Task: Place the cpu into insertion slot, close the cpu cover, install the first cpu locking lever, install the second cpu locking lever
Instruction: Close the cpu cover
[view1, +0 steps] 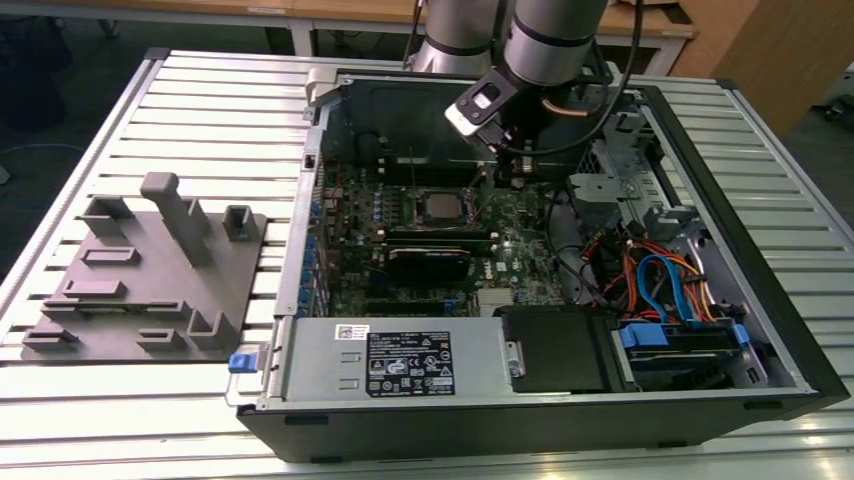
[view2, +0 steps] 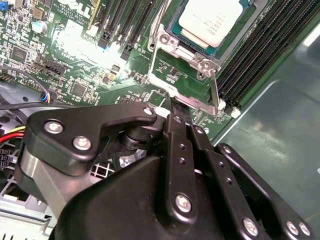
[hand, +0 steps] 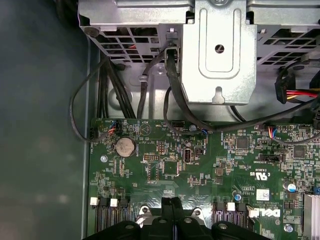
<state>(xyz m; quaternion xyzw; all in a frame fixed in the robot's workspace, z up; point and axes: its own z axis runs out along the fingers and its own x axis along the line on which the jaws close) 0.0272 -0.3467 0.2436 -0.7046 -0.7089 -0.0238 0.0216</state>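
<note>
Presently an open case (view1: 747, 300) is lying on the slatted table (view1: 200, 110), with a grey fixture (view1: 147, 270) sitting close by on the exterior view's left. A power supply (view1: 387, 365) is filling the case's near edge, and coloured cables (view1: 654, 280) are bunching on the exterior view's right. In the first wrist view a metal cage (hand: 220, 50) is hanging over the board (hand: 200, 165), black leads (hand: 172, 95) are looping down from it, and a coin cell (hand: 124, 146) is sitting on the board. Memory slots (view2: 260, 55) are running just beside the slot (view2: 176, 31).

The arm is reaching down into the case from the far side, its gripper (view2: 173, 102) pointing at the board. The fingers (view2: 180, 130) are pressing together, no gap showing in both wrist views, and their tips are meeting the free edge of the cover (view2: 197, 102); nothing is pinched between them.

The cpu (view2: 212, 20) is sitting in the slot, metal top up. The cover is standing swung off the slot, its window framing bare green board.
</note>
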